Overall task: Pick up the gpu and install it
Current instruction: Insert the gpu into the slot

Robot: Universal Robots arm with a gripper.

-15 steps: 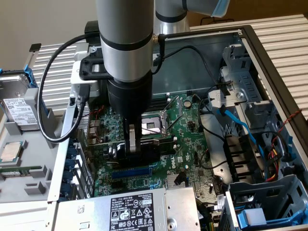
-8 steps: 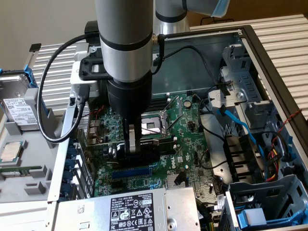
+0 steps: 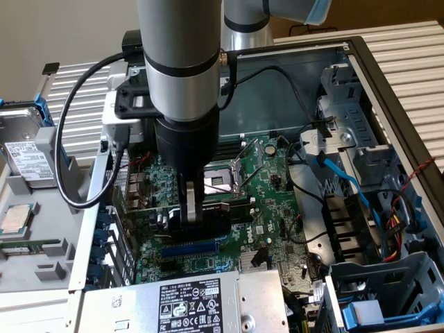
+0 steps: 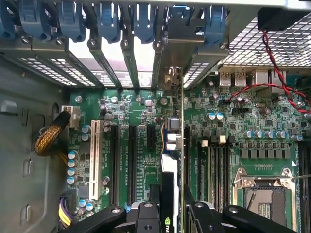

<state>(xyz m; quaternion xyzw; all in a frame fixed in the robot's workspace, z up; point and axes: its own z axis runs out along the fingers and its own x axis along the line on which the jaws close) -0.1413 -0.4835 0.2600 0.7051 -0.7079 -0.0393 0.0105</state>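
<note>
Gripper (image 3: pixel 198 211) clamped on the gpu (image 3: pixel 214 216) inside the open case.
The card stands edge-on over the motherboard (image 3: pixel 277 187), at six o'clock from the CPU socket (image 3: pixel 220 182) in the exterior view.

You're working on a table (image 3: pixel 409 62) with a white ribbed top. An open computer case (image 3: pixel 270 104) lies flat on it with its side panel off, and its far corner sits close to the table's far edge. Just beside the case, toward the exterior view's left, rests a grey parts tray (image 3: pixel 41 277). You can't tell whether the two touch.
</note>
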